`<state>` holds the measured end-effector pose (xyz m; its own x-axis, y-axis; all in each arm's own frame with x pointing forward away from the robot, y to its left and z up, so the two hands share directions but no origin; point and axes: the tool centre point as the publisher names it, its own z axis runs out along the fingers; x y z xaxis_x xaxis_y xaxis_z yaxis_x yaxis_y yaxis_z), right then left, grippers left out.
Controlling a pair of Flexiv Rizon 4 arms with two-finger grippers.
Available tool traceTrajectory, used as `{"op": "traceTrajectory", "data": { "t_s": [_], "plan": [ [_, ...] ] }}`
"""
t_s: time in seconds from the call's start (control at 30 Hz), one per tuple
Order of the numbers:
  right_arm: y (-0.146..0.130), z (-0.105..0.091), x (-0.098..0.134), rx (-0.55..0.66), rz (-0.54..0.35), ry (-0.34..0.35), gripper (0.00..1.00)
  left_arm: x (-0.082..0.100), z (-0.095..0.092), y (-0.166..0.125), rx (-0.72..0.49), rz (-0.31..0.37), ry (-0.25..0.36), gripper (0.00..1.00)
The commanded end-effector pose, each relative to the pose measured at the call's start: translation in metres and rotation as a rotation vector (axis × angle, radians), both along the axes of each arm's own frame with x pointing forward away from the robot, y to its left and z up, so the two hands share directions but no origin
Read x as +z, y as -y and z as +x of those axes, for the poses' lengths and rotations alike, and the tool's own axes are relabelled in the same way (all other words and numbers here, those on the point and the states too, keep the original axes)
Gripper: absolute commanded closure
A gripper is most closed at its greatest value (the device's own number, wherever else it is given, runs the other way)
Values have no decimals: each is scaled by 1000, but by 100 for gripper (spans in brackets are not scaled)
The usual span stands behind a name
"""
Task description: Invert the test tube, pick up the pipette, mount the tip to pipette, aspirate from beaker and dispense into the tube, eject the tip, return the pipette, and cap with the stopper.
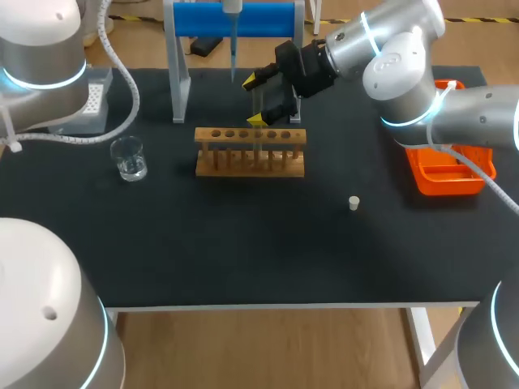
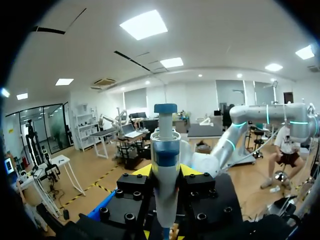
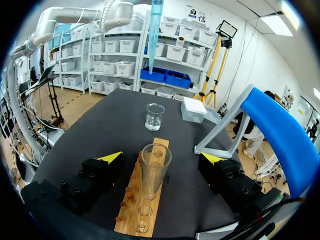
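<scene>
My left gripper (image 2: pixel 166 172) is shut on the pipette (image 2: pixel 166 150), whose white body with a blue top stands upright between the yellow tips. In the head view only the pipette's lower end and its clear blue tip (image 1: pixel 233 49) show, hanging above the table behind the wooden rack (image 1: pixel 250 152). A clear test tube (image 3: pixel 154 170) stands mouth-up in the rack. My right gripper (image 3: pixel 162 159) is open around it, one finger on each side, both well clear of the glass. The beaker (image 1: pixel 130 158) stands left of the rack. A small white stopper (image 1: pixel 353 203) lies to the rack's right.
A blue pipette stand (image 1: pixel 235 20) with grey legs stands behind the rack. A white tip box (image 1: pixel 97 97) sits at the back left, near the beaker. An orange tray (image 1: pixel 446 174) lies at the right edge under my right arm.
</scene>
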<state>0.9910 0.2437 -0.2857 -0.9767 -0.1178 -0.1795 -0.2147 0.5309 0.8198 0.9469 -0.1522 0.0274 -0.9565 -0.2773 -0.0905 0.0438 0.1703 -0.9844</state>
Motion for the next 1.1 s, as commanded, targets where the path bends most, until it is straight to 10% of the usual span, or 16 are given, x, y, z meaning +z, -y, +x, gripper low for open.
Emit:
{"op": "traceTrajectory", "data": {
  "t_s": [0.03, 1.1],
  "plan": [
    [1, 0, 1, 1, -2, -1, 0, 1, 0, -1, -2, 2, -2, 100],
    [1, 0, 1, 1, -2, -1, 0, -10, 17, 31, -33, -18, -4, 100]
  ]
}}
